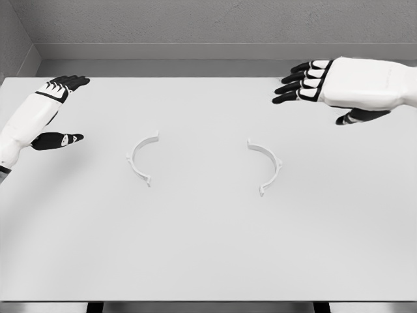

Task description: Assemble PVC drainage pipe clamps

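While both hands hover with nothing held, the right hand [326, 85] shows black fingers [296, 83] stretched flat toward the middle, and the left hand [55, 111] is equally spread, thumb apart. Two white clamp halves lie well apart on the white surface [208, 248], open sides facing each other. The left clamp half [139, 158] lies below and right of the left hand, the right clamp half [267, 166] below and left of the right hand; each arcs roughly front to back. Each hand looks nearest its own half.
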`<state>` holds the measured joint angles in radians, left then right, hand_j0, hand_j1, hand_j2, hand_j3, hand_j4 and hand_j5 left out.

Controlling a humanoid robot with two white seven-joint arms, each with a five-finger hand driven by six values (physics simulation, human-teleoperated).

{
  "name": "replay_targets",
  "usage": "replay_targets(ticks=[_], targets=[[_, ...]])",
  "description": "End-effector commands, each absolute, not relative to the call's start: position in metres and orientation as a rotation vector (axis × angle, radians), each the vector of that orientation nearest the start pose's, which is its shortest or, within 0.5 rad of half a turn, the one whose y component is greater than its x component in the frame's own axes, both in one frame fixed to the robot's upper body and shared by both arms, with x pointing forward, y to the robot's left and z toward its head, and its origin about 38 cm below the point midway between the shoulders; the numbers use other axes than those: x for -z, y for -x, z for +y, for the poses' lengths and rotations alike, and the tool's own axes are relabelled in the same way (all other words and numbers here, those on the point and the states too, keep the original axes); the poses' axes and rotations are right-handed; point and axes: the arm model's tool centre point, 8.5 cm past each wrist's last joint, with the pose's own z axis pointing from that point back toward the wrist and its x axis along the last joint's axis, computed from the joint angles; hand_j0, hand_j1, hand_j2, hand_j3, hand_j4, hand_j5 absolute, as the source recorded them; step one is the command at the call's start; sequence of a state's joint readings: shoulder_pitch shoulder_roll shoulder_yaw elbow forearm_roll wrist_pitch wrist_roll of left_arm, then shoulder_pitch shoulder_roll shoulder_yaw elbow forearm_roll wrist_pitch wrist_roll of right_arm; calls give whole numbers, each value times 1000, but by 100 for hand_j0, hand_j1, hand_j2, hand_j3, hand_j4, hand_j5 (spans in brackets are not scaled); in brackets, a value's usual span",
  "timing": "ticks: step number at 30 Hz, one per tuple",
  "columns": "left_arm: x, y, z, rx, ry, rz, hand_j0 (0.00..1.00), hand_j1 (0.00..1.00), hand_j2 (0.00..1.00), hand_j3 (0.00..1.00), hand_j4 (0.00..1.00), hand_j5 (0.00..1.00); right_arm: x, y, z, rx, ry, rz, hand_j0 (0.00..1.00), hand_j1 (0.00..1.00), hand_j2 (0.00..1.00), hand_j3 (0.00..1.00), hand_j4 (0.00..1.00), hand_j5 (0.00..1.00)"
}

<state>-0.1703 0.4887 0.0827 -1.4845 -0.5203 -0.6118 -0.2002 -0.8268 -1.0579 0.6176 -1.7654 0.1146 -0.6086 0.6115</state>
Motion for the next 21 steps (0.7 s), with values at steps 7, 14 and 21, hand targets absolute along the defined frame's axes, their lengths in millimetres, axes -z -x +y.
replay_targets(ticks=[7,14,21], targets=[[-183,-392,360,1271,-689,-1838,100,100,100,100,100,100,-352,-380,-304,2847,-584,1929,100,100,100,100,100,100],[-185,-391,318,1459,-779,-1819,100,100,100,100,100,100,-310,-401,-309,2886,-335,2205,100,100,100,100,100,100],[-183,-394,305,1510,-785,-1808,100,100,100,100,100,100,-294,-401,-313,2928,-304,2211,100,100,100,100,100,100]])
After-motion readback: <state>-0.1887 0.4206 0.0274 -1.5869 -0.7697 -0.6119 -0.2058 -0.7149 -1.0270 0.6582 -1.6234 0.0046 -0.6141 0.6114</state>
